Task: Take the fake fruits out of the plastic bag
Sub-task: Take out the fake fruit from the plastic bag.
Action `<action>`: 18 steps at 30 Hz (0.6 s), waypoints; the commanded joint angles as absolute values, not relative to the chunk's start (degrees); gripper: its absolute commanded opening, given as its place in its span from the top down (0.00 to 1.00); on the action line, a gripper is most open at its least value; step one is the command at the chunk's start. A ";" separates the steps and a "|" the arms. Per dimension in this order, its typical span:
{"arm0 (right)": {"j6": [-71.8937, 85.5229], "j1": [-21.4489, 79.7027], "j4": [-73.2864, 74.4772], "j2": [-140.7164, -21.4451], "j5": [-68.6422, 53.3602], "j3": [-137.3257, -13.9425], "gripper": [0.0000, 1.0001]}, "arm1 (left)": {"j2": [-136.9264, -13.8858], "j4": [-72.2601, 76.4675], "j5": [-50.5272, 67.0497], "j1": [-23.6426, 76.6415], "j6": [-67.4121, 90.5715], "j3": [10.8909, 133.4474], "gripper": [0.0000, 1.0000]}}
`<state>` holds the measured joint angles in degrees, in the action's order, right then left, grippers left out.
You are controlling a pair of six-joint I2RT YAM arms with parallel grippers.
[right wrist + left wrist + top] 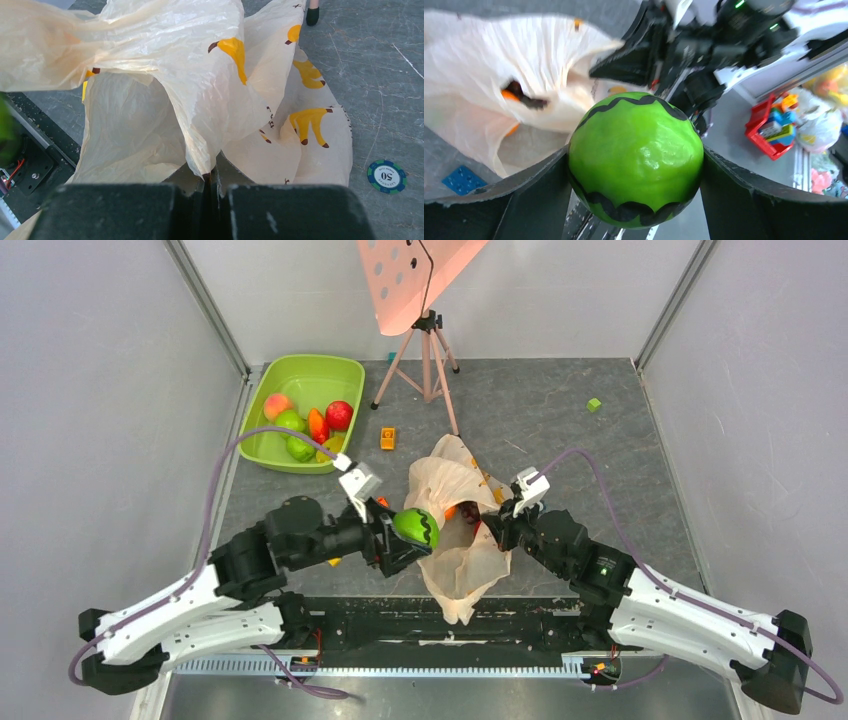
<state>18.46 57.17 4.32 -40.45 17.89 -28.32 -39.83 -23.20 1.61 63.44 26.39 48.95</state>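
My left gripper [412,532] is shut on a glossy green fake fruit with black wavy lines [416,527], held just left of the plastic bag [455,540]; it fills the left wrist view [635,157] between both fingers. My right gripper [493,523] is shut on a fold of the pale peach bag [165,95], which has yellow banana prints, and holds its edge up. A dark red fruit [468,521] and something orange [451,511] show in the bag's mouth. More fake fruits [306,422] lie in the green tub.
The lime-green tub [262,452] stands at the back left. A tripod [428,362] with a pink perforated board stands behind the bag. A small orange toy [387,438], a green block [594,405] and a poker chip [386,176] lie on the grey table.
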 commanded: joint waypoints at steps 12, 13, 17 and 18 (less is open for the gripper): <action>18.74 57.37 3.91 -39.81 18.08 -28.60 0.99 | -43.08 -27.72 -21.42 60.02 16.82 61.31 0.21; 18.66 57.44 4.30 -39.77 17.94 -28.73 0.99 | -43.91 -26.71 -21.26 57.72 17.38 60.80 0.21; 18.49 57.38 5.33 -39.09 17.79 -29.00 0.99 | -47.41 -22.07 -11.91 43.25 21.66 57.87 0.24; 18.52 57.39 5.48 -38.95 17.82 -29.01 0.99 | -48.15 -20.72 -9.85 39.86 22.86 57.06 0.24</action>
